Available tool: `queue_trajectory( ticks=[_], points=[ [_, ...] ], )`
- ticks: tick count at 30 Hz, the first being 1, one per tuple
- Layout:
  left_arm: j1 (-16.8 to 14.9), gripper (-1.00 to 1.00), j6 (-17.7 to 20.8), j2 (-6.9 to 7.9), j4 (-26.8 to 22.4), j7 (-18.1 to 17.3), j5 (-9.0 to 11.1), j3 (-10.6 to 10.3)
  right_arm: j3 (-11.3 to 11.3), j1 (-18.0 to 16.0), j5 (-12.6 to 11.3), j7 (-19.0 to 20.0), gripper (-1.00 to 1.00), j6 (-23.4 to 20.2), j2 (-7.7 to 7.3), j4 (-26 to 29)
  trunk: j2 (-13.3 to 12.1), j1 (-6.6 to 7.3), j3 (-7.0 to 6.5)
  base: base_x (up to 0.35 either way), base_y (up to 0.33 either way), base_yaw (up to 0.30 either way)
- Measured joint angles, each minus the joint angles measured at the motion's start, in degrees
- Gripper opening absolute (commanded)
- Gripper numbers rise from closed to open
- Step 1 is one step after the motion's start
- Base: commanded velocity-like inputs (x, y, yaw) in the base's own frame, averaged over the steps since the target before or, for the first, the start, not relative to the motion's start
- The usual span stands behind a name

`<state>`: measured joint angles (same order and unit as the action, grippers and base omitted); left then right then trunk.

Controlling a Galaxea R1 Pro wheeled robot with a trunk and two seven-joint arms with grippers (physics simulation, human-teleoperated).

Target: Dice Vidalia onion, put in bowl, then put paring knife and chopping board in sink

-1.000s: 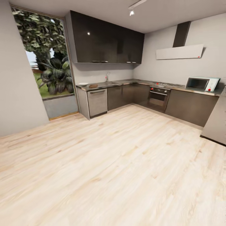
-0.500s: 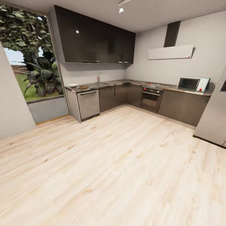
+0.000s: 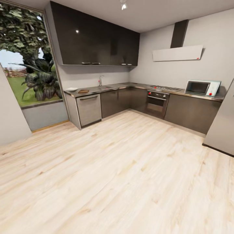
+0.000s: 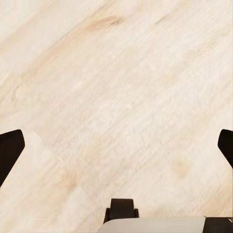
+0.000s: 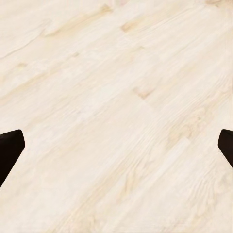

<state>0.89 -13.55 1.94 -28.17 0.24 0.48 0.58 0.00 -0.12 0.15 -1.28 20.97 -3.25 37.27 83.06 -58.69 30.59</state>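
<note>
Far across the room in the head view, the long grey countertop runs along the back wall. On its left end lie the white bowl and the dark brown chopping board. The sink with its chrome tap sits just right of them. The onion and the paring knife are too small or hidden to make out. In the left wrist view my left gripper is open over bare wooden floor. My right gripper is likewise open above the floor, holding nothing.
Pale wooden floor stretches between me and the cabinets. A dishwasher front stands under the board, an oven in the corner run, a microwave at the right. A tall grey appliance juts in at the right edge; a large window is at the left.
The whole head view has shifted: the camera has moved, so the kitchen counter now sits further left and a little larger. Nothing on the counter has moved.
</note>
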Motion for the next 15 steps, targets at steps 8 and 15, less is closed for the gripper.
queue_trajectory(
  ticks=[8, 15],
  points=[
    [0.0, 1.00, 0.0, 0.00, 0.0, 0.0, 0.0, 0.0, 0.1, 0.0, 0.0, -0.1, 1.00, 1.9, -0.02, 0.0, 0.0, 0.00, 0.00, 0.322, -0.072, 0.000],
    [0.0, 1.00, 0.0, 0.00, 0.0, 0.0, 0.0, 0.0, 0.0, 0.0, 0.0, -0.1, 1.00, 1.9, -0.06, 0.0, 0.0, 0.00, 0.00, 0.322, -0.072, 0.000]
  ],
)
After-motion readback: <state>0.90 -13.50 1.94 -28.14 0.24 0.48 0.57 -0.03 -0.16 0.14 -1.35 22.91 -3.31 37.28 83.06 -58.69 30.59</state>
